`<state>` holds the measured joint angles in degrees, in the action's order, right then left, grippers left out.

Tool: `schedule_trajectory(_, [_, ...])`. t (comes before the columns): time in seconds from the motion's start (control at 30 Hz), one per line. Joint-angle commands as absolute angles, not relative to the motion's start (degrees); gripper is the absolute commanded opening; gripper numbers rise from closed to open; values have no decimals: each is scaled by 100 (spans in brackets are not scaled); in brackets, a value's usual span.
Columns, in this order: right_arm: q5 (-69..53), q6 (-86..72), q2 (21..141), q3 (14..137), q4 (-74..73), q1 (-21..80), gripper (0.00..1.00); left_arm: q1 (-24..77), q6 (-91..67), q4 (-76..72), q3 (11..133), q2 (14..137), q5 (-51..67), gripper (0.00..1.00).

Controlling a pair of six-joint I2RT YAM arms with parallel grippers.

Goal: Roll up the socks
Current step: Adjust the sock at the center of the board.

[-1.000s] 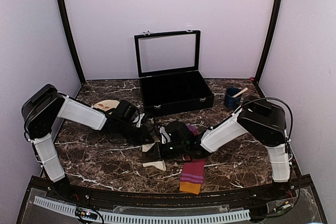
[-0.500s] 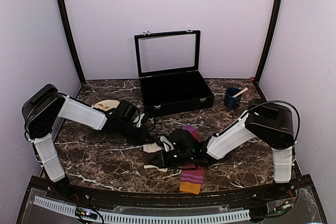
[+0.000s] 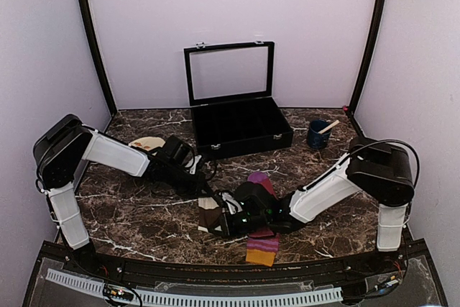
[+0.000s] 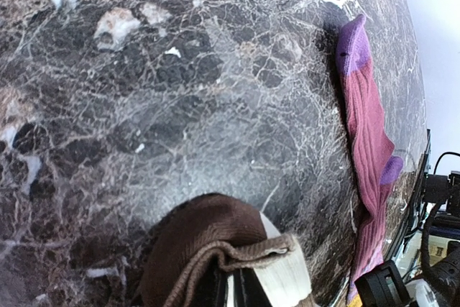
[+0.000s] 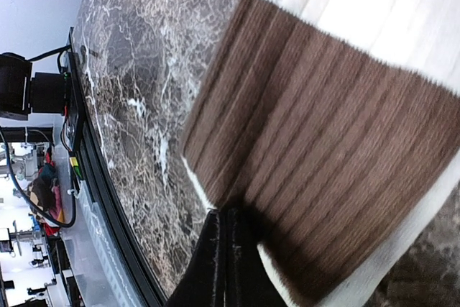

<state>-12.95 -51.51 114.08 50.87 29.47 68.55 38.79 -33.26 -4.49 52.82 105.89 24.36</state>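
Observation:
The cream sock with brown bands (image 3: 210,215) lies bunched at the table's middle front, held between both grippers. My left gripper (image 3: 203,186) is shut on its brown toe end (image 4: 208,239), with fabric draped over the fingertips (image 4: 230,291). My right gripper (image 3: 224,221) is shut on a brown band at the sock's near edge (image 5: 323,170); its fingers (image 5: 226,249) are pressed together. The magenta-purple sock (image 3: 263,241) lies flat under the right arm, orange cuff nearest the front edge and purple toe (image 3: 256,177) farther back. It also shows in the left wrist view (image 4: 366,141).
An open black case (image 3: 241,129) stands at the back centre. A blue cup (image 3: 317,135) with a stick in it stands at the back right. A round beige floral disc (image 3: 147,144) lies behind the left arm. The table's front edge (image 5: 108,177) is close to the right gripper.
My right gripper has moved toward the front with the cream sock in it, so the brown band now shows on top. More of the magenta sock's toe is uncovered. The left arm shifted slightly.

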Motion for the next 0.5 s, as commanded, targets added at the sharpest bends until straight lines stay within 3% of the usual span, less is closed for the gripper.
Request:
schedule_trajectory(0.0, [-1298, -4956, 11086, 4998, 2167, 6985, 0, 3854, -3065, 197, 5310, 10800, 1945, 7])
schedule_trajectory(0.13, [-1215, -4740, 10875, 5115, 1755, 6992, 0, 3855, -2919, 267, 5317, 10707, 1901, 9])
schedule_trajectory(0.23, [-1152, -4533, 10669, 5194, 1497, 7005, 2, 3851, -2861, 191, 5243, 10567, 1933, 17])
schedule_trajectory(0.37, [-1035, -4192, 10362, 5301, 1134, 7024, 11, 3850, -2819, 119, 5129, 10271, 1932, 33])
schedule_trajectory(0.47, [-953, -3924, 10132, 5391, 799, 7063, 23, 3851, -2715, 142, 5109, 9998, 1916, 44])
